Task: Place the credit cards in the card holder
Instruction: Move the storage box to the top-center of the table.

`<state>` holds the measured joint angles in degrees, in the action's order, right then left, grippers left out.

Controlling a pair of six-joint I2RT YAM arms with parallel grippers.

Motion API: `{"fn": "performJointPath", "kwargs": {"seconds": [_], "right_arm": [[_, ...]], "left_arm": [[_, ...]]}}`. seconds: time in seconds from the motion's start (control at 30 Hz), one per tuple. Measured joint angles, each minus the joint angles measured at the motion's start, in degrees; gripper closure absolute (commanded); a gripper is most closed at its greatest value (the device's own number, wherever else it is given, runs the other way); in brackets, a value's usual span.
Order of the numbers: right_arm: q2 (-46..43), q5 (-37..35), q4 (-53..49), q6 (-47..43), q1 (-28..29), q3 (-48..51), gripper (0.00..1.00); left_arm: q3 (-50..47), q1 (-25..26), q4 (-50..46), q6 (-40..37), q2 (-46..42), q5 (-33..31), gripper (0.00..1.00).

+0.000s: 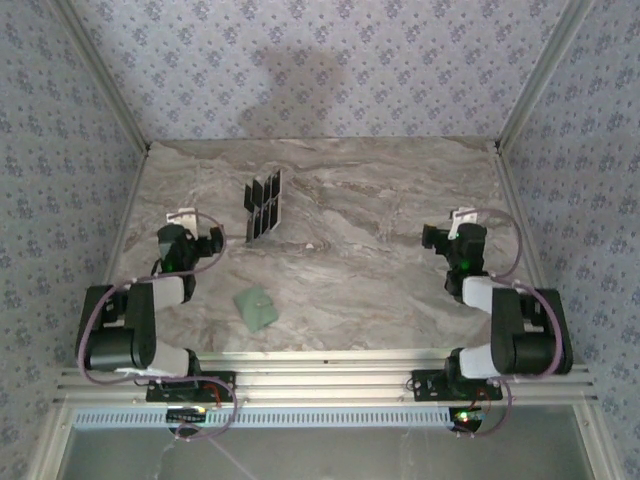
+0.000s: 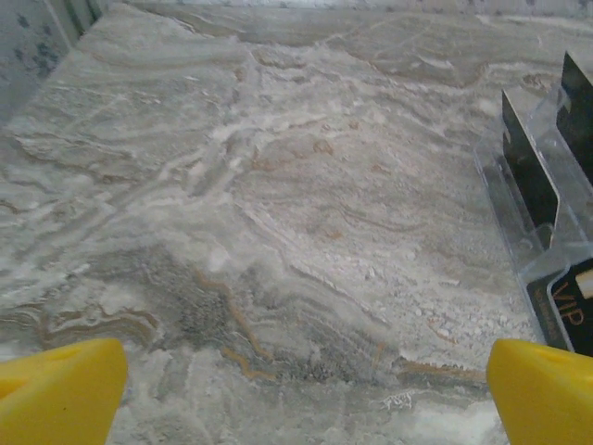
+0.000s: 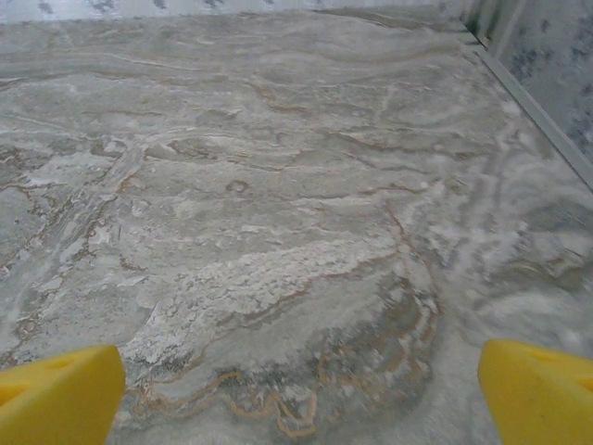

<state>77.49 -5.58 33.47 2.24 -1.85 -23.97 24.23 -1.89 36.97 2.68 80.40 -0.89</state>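
From above: small, glossy black rectangular credit cards [image 1: 263,205] stand clustered left of centre on the grey-veined marble table [image 1: 400,200]. The pale sage-green soft folding card holder [image 1: 256,308] lies near the front edge, well apart from them. The left gripper [image 1: 212,240] hangs left of both, the right gripper [image 1: 432,238] far right.

Left wrist: yellow fingers [image 2: 60,389] spread wide, holding nothing, with the cards in a clear plastic rack [image 2: 542,264] at right.

Right wrist: also wide, over bare marble.
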Motion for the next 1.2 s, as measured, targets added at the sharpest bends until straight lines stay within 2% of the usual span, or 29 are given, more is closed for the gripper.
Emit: {"fn": "performJointPath", "kwargs": {"seconds": [0.2,0.33,0.4,0.53,0.77,0.97,1.2], "right_arm": [[-13.27,-0.87,-24.09,14.73,-0.74,-11.61,0.0],[-20.46,5.38,-33.48,21.07,-3.76,-13.66,0.0],[-22.23,9.27,-37.81,22.62,-3.02,-13.79,0.0],[-23.04,13.88,-46.25,24.68,4.98,-13.84,0.03],[-21.42,12.48,-50.88,28.92,24.17,-13.7,0.04],[-8.28,9.35,-51.82,30.53,34.6,-19.76,0.05],[5.05,8.11,-50.71,30.6,41.27,-32.54,0.05]], "left_arm": [[7.34,0.0,-13.92,4.24,-6.54,-1.42,0.0],[16.61,0.02,-27.23,9.09,-6.69,-0.85,0.0],[20.28,0.02,-32.28,11.56,-6.58,0.39,0.0],[23.12,1.53,-39.45,16.11,-6.58,3.04,0.0],[22.43,6.54,-44.06,21.42,-6.64,6.14,0.0],[22.91,6.67,-41.88,24.55,-0.44,9.55,0.0],[25.92,7.17,-38.29,26.56,9.03,13.4,0.0]]}}
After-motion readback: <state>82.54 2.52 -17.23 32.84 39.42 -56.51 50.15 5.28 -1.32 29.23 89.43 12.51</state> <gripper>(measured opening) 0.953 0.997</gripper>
